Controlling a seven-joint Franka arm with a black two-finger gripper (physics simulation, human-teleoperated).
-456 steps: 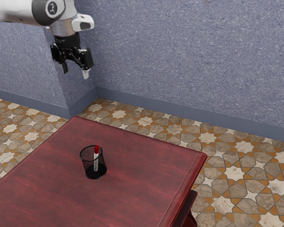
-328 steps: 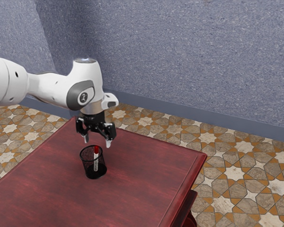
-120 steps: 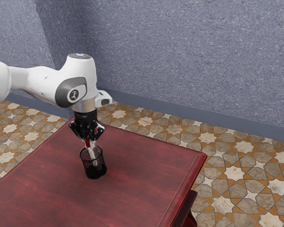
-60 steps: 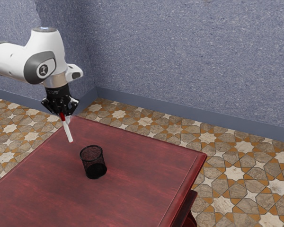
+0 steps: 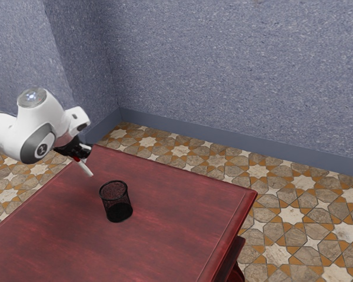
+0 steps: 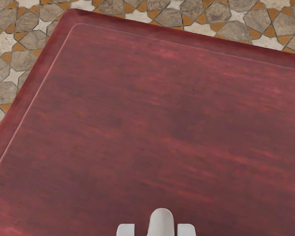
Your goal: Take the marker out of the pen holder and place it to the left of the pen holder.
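Arm: white, coming in from the exterior view's left, its hand [image 5: 66, 126] tipped over at the far left part of the table.
Gripper: black [image 5: 79, 157], angled down toward the pen holder, up beside the table's left edge as I see it.
Jaws: clamped on the marker at its red end; up close, pale fingertips [image 6: 126, 230] sit on either side of the white barrel.
Marker: out of the pen holder, in the gripper, off to the exterior view's left of the holder and a bit farther back. It slants, red end [image 5: 76, 158] high, white end lower and pointing toward the near right. From where I stand I can't tell how close that white end is to the wood.
Pen holder: black mesh cup [image 5: 115, 202], upright on the table, apart from both marker and gripper.
Table: dark red wood [image 5: 165, 235], raised border along its edge, one corner pointing to the far left, another to the right.
Floor: patterned tiles [image 5: 291, 214], pale stars among brown and orange shapes.
Wall: speckled blue-grey [image 5: 235, 70], with a plain skirting [image 5: 223, 141] along its foot.
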